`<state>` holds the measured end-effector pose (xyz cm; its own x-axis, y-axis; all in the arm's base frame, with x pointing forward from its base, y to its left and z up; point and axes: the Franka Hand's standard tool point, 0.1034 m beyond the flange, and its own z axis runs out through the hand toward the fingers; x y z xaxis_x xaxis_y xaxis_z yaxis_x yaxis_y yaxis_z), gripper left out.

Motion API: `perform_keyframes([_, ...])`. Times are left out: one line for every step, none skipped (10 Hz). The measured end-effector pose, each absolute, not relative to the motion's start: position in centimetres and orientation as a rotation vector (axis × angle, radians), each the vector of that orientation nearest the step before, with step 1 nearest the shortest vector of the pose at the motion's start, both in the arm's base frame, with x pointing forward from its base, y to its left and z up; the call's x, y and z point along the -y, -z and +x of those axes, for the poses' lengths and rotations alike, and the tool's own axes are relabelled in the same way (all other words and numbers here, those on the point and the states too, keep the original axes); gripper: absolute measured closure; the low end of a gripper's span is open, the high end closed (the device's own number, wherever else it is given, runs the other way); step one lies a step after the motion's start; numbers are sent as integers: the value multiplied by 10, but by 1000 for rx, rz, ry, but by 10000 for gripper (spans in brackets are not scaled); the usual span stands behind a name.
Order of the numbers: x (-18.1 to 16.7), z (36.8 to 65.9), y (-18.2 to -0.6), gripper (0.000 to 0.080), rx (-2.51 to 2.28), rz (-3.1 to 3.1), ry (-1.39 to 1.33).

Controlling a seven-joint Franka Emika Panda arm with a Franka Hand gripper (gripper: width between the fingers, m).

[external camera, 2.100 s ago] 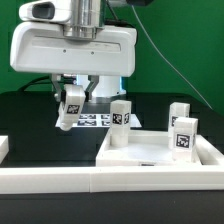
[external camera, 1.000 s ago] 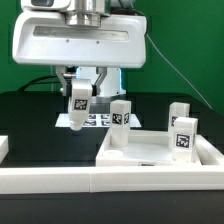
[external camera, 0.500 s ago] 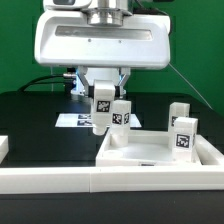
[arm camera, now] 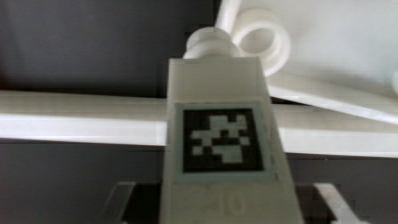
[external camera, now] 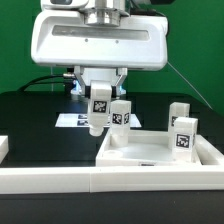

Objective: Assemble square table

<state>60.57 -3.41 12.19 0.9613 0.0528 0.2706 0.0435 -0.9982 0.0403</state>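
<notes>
Over black table [external camera: 40, 120], hand [external camera: 99, 92] grips seemingly upright white tagged leg [external camera: 99, 108].

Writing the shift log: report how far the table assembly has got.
Done: three legs stand upright on the tabletop. In hand: the claw holds the fourth leg above the table, beside the tabletop. Left: seating that leg; the wrist view shows it near a hole.

The robot's wrist carries a broad white housing [external camera: 97, 42] with rounded corners and a grey underside edge (boxy, almost like an appliance casing). A grey metallic cylindrical joint [external camera: 100, 10] sits above it. A thin pale cable [external camera: 190, 80] trails off toward the exterior view's right.
</notes>
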Motion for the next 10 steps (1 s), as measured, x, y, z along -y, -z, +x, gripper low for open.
perform_keyframes([33, 613, -125, 509, -85, 3043, -519])
perform_keyframes([32, 616, -125, 509, -88, 3018, -580])
perform_keyframes([32, 620, -127, 509, -90, 2999, -629])
perform_keyframes([29, 622, -127, 509, -88, 3007, -625])
perform_keyframes([28, 623, -127, 509, -92, 3003, -632])
perform_keyframes([29, 622, -126, 509, -90, 3003, -630])
perform_keyframes([30, 622, -126, 509, -91, 2996, -641])
perform_keyframes([32, 622, -126, 509, -99, 2987, -652])
perform_keyframes([40, 621, -126, 509, -108, 2943, -728])
perform_keyframes([34, 619, -121, 509, -98, 2959, -725])
